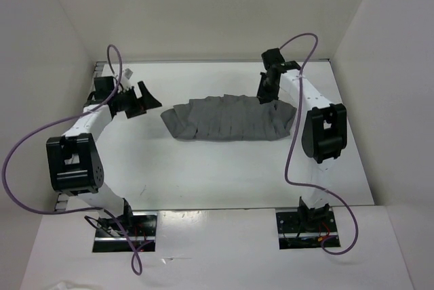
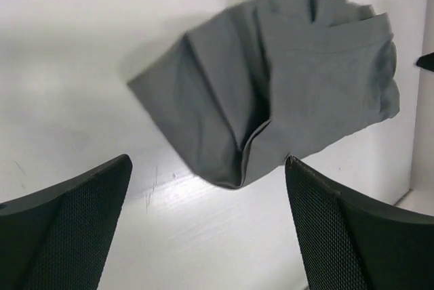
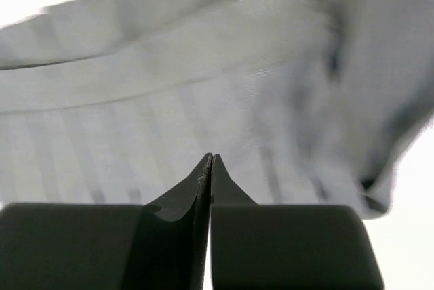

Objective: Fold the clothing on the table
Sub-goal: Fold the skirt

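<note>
The clothing (image 1: 230, 120) is a grey pleated garment lying in a folded band across the middle of the white table (image 1: 203, 168). My left gripper (image 1: 142, 99) hangs just left of its left end, open wide, with nothing between its fingers. In the left wrist view the clothing (image 2: 285, 93) lies ahead of that gripper (image 2: 207, 162), its near corner pointing at the gap. My right gripper (image 1: 266, 93) is above the garment's back edge, short of its right end. In the right wrist view its tips (image 3: 211, 156) are pressed together over the clothing (image 3: 203, 87), and no cloth shows between them.
White walls enclose the table on the left, back and right. Purple cables loop from both arms. The two arm bases (image 1: 125, 230) (image 1: 305, 225) sit at the near edge.
</note>
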Controlling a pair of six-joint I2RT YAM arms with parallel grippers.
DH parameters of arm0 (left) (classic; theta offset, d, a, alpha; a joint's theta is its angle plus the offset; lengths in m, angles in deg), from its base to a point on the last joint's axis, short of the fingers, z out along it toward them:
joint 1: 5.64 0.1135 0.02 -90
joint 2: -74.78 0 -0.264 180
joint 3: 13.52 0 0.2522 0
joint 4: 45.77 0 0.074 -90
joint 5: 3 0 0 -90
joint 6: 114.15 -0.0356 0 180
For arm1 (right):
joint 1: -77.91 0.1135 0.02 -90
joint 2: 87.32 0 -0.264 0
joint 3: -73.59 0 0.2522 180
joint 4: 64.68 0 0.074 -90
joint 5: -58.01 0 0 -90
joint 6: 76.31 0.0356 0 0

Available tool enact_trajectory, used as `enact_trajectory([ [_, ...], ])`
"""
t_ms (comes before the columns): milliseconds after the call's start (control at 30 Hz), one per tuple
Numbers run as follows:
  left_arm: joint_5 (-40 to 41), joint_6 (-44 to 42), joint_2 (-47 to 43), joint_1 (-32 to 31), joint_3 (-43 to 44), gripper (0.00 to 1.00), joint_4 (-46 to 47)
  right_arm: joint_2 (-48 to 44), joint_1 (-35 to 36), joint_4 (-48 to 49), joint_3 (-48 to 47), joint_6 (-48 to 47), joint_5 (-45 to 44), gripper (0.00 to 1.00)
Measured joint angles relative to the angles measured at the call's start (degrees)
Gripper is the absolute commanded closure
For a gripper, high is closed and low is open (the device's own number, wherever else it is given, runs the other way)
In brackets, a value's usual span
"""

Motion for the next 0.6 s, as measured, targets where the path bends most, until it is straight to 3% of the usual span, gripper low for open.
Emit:
enact_trajectory([
  [233,-0.5,8.6,7.4,0.1,-9.9,0.00,2.0,1.6,5.0,-0.1,-8.4,-0.5,2.5,1.00],
  [600,-4.3,18.6,10.9,0.1,-12.5,0.00,12.9,4.3,5.9,-1.1,-9.1,-0.9,2.7,0.98],
])
